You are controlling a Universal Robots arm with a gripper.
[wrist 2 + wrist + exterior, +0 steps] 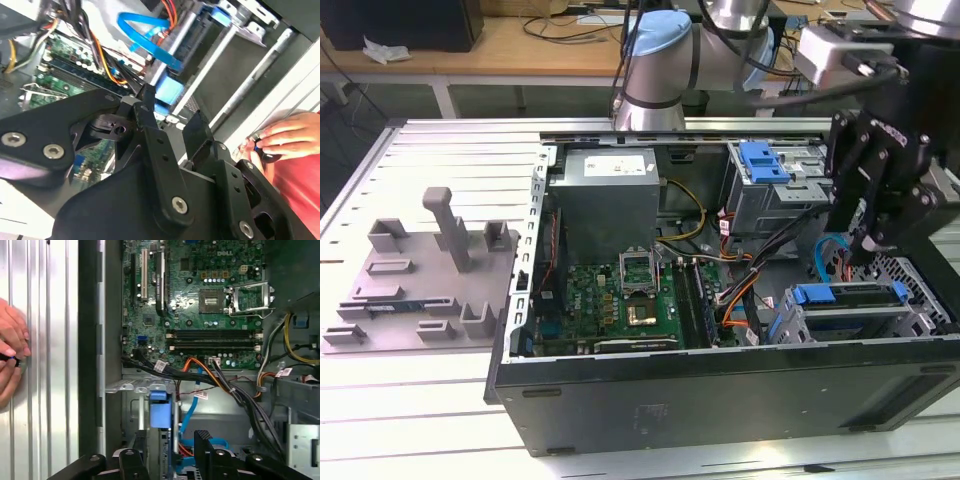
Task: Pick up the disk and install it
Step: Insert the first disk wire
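Note:
The disk (848, 297) sits in the drive cage at the front right corner of the open computer case, with its blue carrier edge and grey top showing. My gripper (865, 245) hangs just above that cage, open and holding nothing. In both wrist views the black fingers (202, 442) stand apart, and the carrier's blue tab (159, 414) shows beyond the gap between them. The second wrist view has the same blue tab (170, 92) past my gripper (172, 117).
The green motherboard (620, 300) fills the case's middle, and a grey power-supply box (605, 195) sits behind it. Another blue carrier (765, 160) lies in the upper bay. Orange, black and blue cables (200, 372) run near the cage. A person's hand (10, 355) rests outside the case wall. A grey fixture (430, 270) is at the exterior view's left.

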